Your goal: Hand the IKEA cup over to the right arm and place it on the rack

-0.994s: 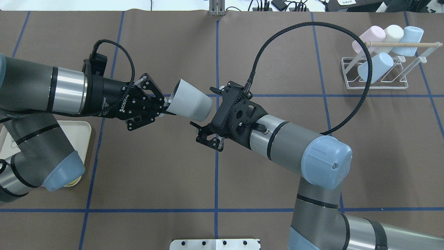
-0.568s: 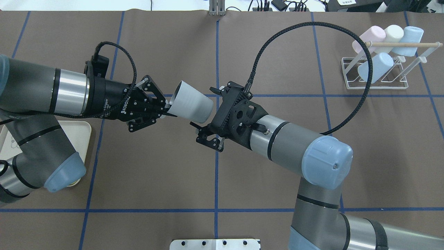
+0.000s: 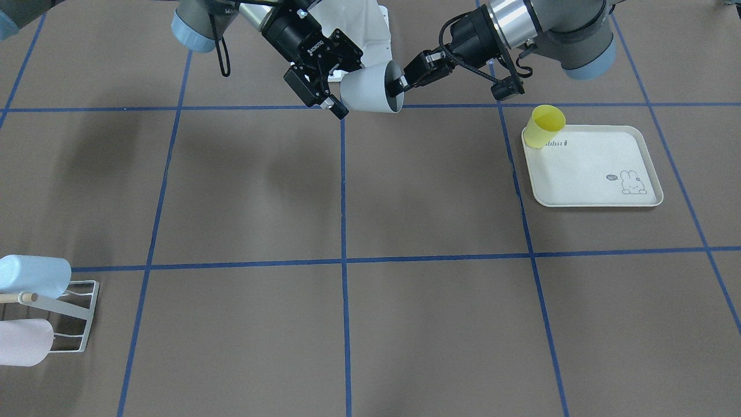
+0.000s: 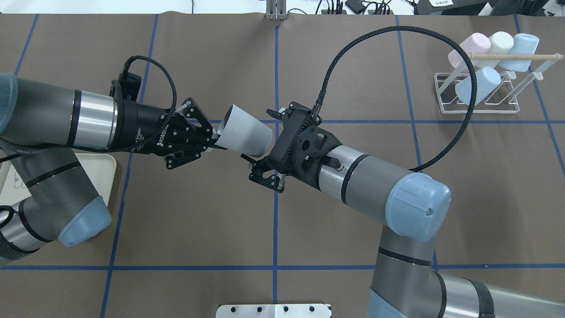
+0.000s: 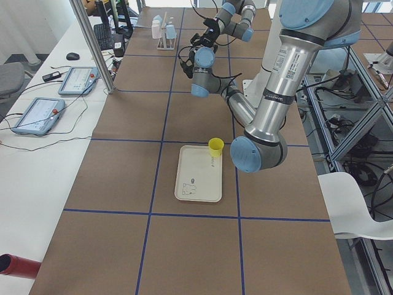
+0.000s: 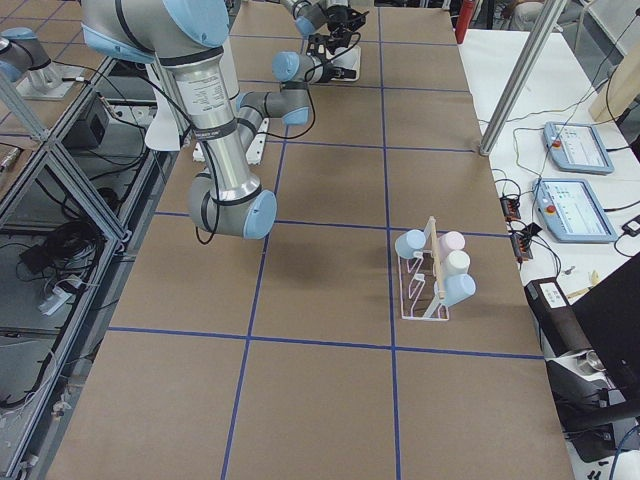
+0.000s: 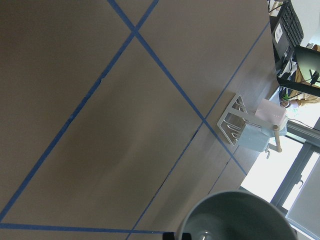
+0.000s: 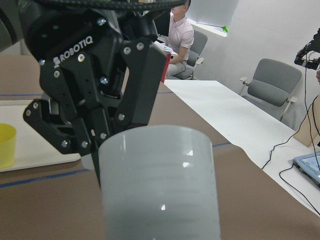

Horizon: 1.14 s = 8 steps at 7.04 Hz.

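the grey cup (image 4: 245, 137) hangs in the air above the middle of the table (image 4: 198, 212), lying on its side. its open mouth faces the left gripper (image 4: 215, 142) and its closed base faces the right gripper (image 4: 257, 135).

the left gripper's fingers (image 3: 399, 87) pinch the cup's rim, one inside the mouth and one on the outer wall. nothing else carries the cup.

the right gripper's fingers (image 4: 270, 114) are spread wide, one on each side of the cup's base end. in the overhead view a gap shows between them and the cup wall. in the right wrist view the cup's base fills the foreground, with the left gripper's black body just behind it.

the rack (image 4: 485, 111) stands well apart, at the table's far right corner in the overhead view. four cups sit tilted on it: a pink cup (image 4: 468, 48), a cream cup (image 4: 499, 43) and a pale blue cup (image 4: 523, 51) in a row by the wooden rod (image 4: 512, 56), and a second blue cup (image 4: 479, 86) nearer the robot.

on the robot's left side, a cream tray (image 3: 590, 174) lies flat on the table. a yellow cup (image 3: 544, 124) stands upright in one of its corners.
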### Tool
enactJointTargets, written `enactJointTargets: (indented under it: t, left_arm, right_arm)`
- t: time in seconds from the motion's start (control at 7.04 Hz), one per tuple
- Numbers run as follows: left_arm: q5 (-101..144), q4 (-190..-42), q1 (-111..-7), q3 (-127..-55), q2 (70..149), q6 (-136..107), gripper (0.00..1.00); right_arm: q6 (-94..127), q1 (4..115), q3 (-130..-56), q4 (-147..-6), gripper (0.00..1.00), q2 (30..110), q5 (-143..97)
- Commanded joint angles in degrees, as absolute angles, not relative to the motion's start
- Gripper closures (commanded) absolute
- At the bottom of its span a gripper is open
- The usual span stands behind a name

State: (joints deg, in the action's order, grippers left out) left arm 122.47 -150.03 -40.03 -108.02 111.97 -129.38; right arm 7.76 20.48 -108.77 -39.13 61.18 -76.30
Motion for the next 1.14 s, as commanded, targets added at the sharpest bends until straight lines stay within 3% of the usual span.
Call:
enactJointTargets:
  t: [0.0,0.14,0.85,0.99]
  left_arm:
    - [122.4,-150.0,-40.0,-108.0,112.0,-129.4,1.00]
    - [122.4,-150.0,-40.0,-108.1,112.0,-129.4,1.00]
    - [122.4,-149.9,-40.0,-108.0,112.4,-129.4,1.00]
    - [122.4,-149.9,-40.1,-107.9,112.6,-129.3,1.00]
  right_arm:
    - [7.1,20.5,-108.9,-39.1,0.09,61.2,-76.2]
    - [7.0,20.5,-109.0,-39.1,0.16,61.3,-76.2]
    - [6.9,20.6,-109.0,-39.0,0.21,61.3,-76.2]
    - [5.4,20.6,-109.0,-39.0,0.31,61.4,-76.2]
